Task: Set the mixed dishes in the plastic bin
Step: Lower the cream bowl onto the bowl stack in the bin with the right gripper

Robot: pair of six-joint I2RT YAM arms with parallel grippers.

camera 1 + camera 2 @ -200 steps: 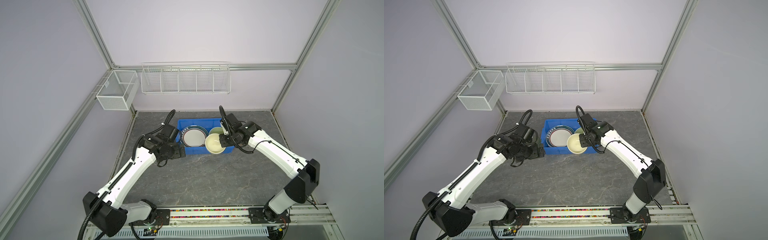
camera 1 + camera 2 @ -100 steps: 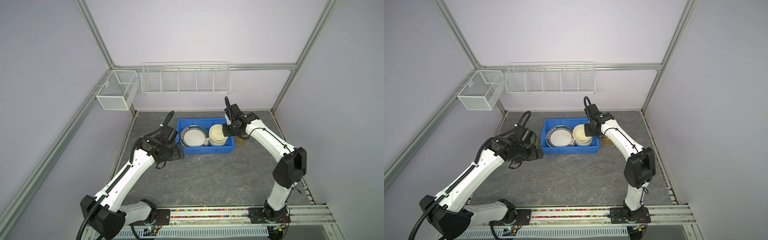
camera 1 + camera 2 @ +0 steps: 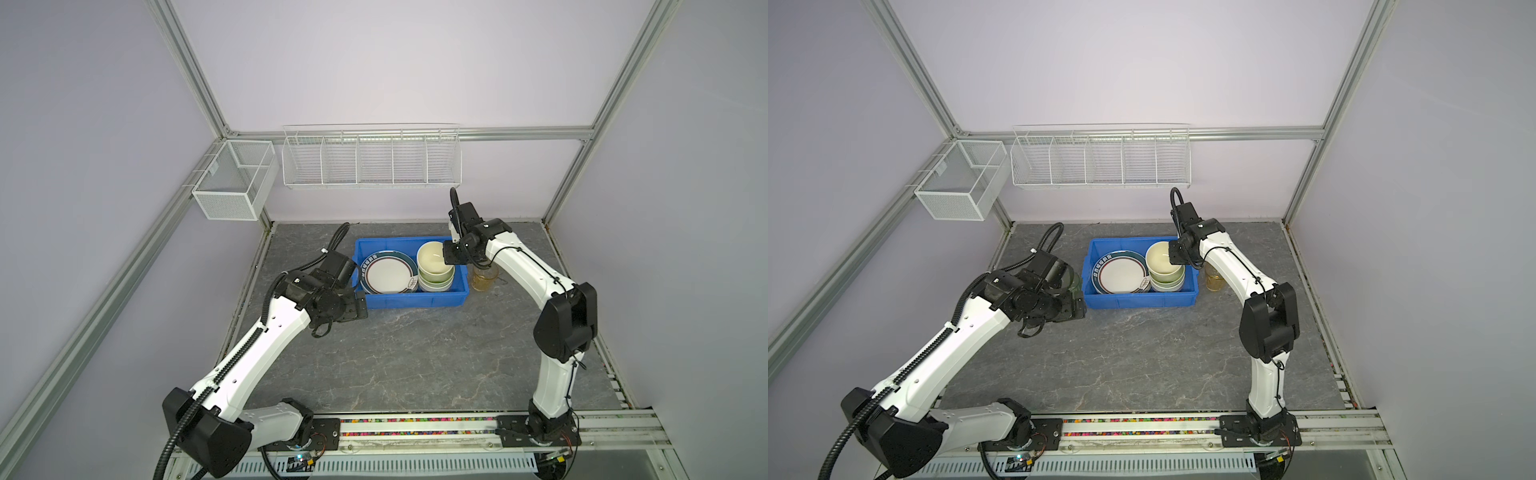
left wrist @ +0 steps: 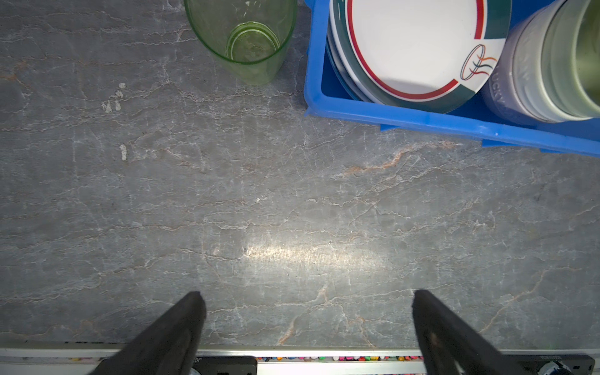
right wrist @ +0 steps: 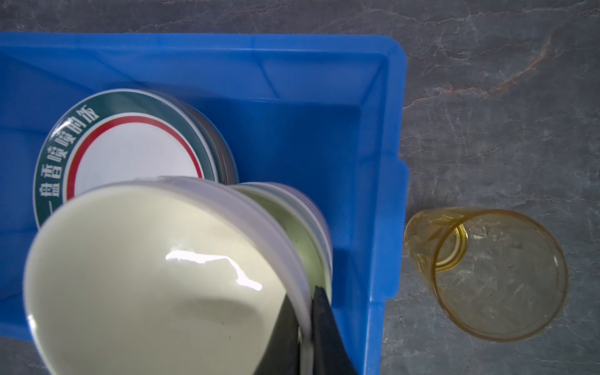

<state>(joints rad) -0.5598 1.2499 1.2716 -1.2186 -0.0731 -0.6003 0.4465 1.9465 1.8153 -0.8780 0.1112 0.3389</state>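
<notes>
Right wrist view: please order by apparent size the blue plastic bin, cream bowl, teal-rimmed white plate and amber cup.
1. Blue rectangular plastic bin
2. Cream round bowl, enlarged by nearness to the camera
3. White teal-rimmed round plate, partly hidden
4. Translucent amber cup

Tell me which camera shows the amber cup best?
Right wrist view: the amber cup is close, whole, unobstructed. Both top views show it small, partly behind the right arm; the left wrist view misses it.
</notes>
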